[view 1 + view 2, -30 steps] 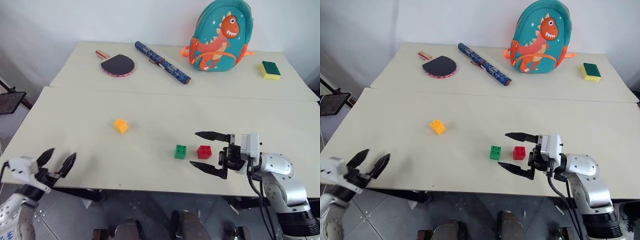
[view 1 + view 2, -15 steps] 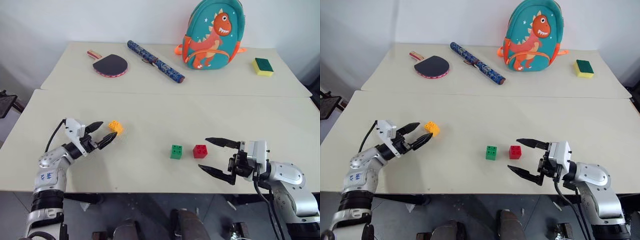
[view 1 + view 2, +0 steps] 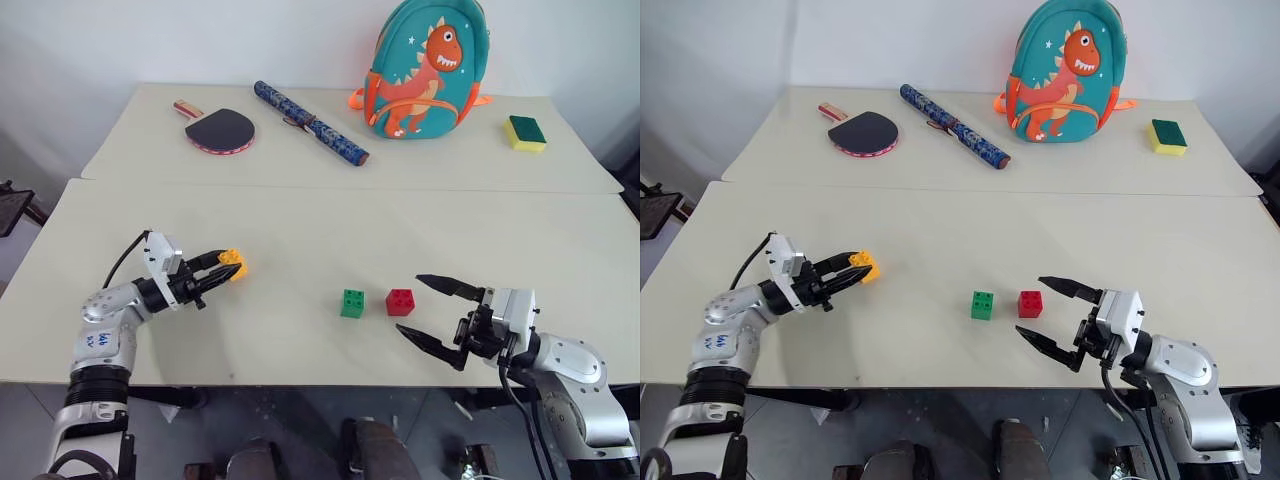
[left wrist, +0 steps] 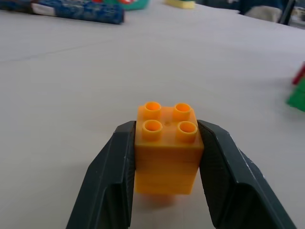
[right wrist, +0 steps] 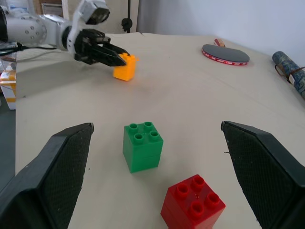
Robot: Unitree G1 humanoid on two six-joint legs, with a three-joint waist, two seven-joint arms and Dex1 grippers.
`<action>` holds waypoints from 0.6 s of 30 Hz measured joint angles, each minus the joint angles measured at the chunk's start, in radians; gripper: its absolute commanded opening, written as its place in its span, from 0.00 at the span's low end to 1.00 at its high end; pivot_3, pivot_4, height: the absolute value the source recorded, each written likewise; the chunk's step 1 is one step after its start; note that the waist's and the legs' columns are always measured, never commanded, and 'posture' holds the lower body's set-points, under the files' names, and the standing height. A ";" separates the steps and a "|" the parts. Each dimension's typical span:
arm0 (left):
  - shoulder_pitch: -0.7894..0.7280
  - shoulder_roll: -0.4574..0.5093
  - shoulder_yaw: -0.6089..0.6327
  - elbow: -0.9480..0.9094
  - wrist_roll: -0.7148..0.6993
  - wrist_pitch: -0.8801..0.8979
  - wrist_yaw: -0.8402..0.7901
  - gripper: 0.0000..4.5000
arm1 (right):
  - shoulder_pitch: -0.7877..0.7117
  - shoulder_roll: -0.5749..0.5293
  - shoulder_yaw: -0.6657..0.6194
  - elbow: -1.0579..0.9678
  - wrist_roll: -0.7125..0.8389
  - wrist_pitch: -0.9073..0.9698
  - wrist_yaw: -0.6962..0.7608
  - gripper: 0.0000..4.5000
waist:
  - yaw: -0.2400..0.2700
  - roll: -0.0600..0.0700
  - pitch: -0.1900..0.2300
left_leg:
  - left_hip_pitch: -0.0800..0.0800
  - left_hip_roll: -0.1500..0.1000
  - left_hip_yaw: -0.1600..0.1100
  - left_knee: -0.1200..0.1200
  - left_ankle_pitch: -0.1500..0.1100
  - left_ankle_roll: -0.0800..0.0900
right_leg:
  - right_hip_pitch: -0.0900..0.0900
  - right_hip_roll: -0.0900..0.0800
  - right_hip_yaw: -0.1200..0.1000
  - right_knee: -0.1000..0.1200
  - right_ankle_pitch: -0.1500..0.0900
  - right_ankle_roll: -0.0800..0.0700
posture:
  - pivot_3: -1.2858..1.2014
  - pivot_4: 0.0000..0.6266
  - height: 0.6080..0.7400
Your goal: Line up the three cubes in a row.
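On the near table, my left gripper (image 3: 224, 272) is shut on the yellow-orange cube (image 3: 235, 263), its black fingers (image 4: 116, 167) pressing both sides of the studded block (image 4: 167, 150). The green cube (image 3: 352, 303) and red cube (image 3: 401, 301) sit side by side near the table's middle, a small gap between them. My right gripper (image 3: 430, 313) stands open just right of the red cube, touching nothing. In the right wrist view the green cube (image 5: 142, 146) and red cube (image 5: 192, 203) lie between its spread fingers (image 5: 57, 162).
On the far table lie a table-tennis paddle (image 3: 221, 129), a dark blue rolled tube (image 3: 310, 123), a teal dinosaur backpack (image 3: 420, 66) and a green-and-yellow sponge (image 3: 526, 132). A seam separates the two tables (image 3: 330, 200).
My left gripper has reached the yellow-orange cube and shut on it; before, it was open just short of the cube. The right gripper stays open in much the same place.
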 measured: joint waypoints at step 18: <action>-0.304 -0.156 -0.250 0.318 0.108 -0.241 -0.374 0.33 | 0.076 -0.055 -0.059 -0.069 0.027 0.048 -0.005 1.00 | 0.009 0.000 0.000 | -0.005 -0.001 -0.004 0.003 0.000 0.001 | 0.000 0.000 0.000 -0.002 0.001 0.002 | 0.52 0.24 1.00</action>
